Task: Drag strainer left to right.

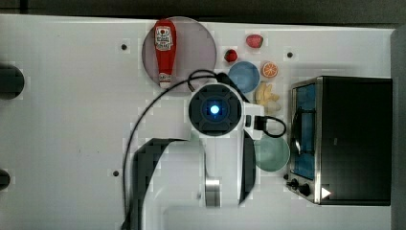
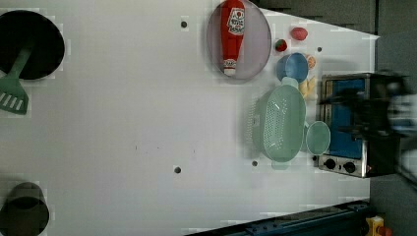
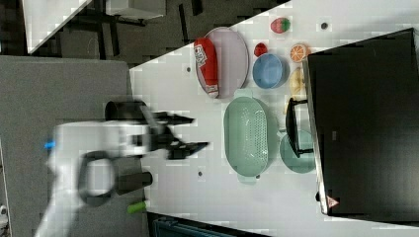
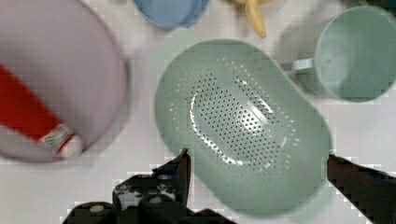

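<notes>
Fingers of the gripper (image 4: pixel 257 170) stood spread wide above the strainer (image 4: pixel 240 123), which sat beside the green cup (image 4: pixel 357 51); lowering to straddle one rim squarely would serve best.

Pale mint-green oval plastic strainer (image 4: pixel 243 126) under my wrist: smooth, semi-glossy, with highlights streaking its perforated bottom. Round teal-green plastic cup (image 4: pixel 357 53) at its 2 o'clock in the wrist view looks matt. My black gripper (image 4: pixel 257 170) fingers look like matt plastic, scuffed pale on one. Red plastic ketchup bottle (image 1: pixel 165 50) has a paper-like label. Silver-and-black toaster oven (image 1: pixel 342 139) has a brushed metal frame and glossy glass door. White tabletop (image 1: pixel 72 120) is smooth and matt.
</notes>
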